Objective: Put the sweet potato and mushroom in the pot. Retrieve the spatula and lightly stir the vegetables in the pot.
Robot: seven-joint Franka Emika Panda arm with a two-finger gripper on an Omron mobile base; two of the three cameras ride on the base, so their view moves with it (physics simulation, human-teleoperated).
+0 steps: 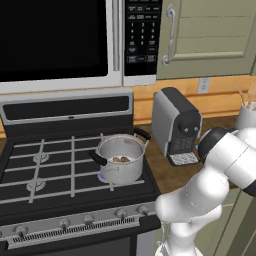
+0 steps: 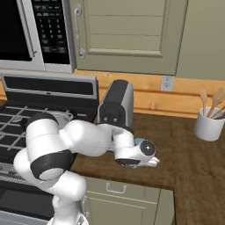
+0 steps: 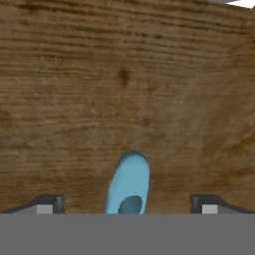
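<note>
The steel pot (image 1: 121, 172) stands on the stove's front right burner, and its rim (image 2: 66, 115) peeks out behind my arm. Two small brownish pieces (image 1: 120, 159) lie inside it, the sweet potato and mushroom, too small to tell apart. The spatula, light blue, lies flat on the wooden counter; its rounded handle end (image 3: 128, 182) points up between my fingertips, and a bit of blue (image 2: 139, 141) shows beside my hand. My gripper (image 3: 127, 204) hangs low over the counter, open, with a finger on each side of the handle and not touching it.
A grey coffee machine (image 1: 177, 125) (image 2: 116, 103) stands on the counter between stove and hand. A white utensil cup (image 2: 209, 124) with wooden tools sits at the far right against the wall. The microwave (image 1: 60, 40) hangs above the stove.
</note>
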